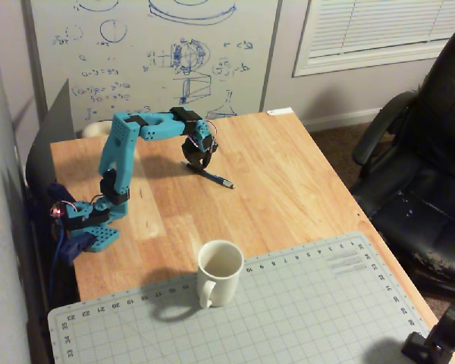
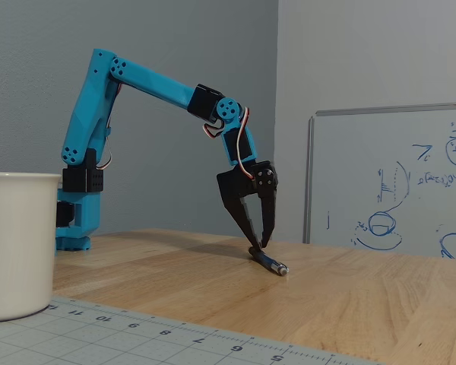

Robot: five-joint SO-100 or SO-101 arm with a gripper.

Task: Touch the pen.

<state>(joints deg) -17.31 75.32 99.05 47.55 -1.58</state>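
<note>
- Your black two-finger gripper (image 2: pixel 258 246) on the bright blue arm (image 2: pixel 148 79) is pointing down, and its fingertips are touching the far end of the slim dark pen (image 2: pixel 269 263) in the low fixed view.
- The two fingers are meeting at the tips like a narrow V; I cannot tell if they are pinching the pen or only resting on it.
- The pen (image 1: pixel 215 178) is lying flat on the light wooden table (image 1: pixel 288 174), with its small silvery tip pointing away from the gripper (image 1: pixel 197 168) in the high fixed view.
- The white ceramic mug (image 1: pixel 219 272) is standing upright on the edge of the grey gridded cutting mat (image 1: pixel 303 311), well apart from the pen.
- A whiteboard with blue drawings (image 1: pixel 152 53) is leaning behind the table.
</note>
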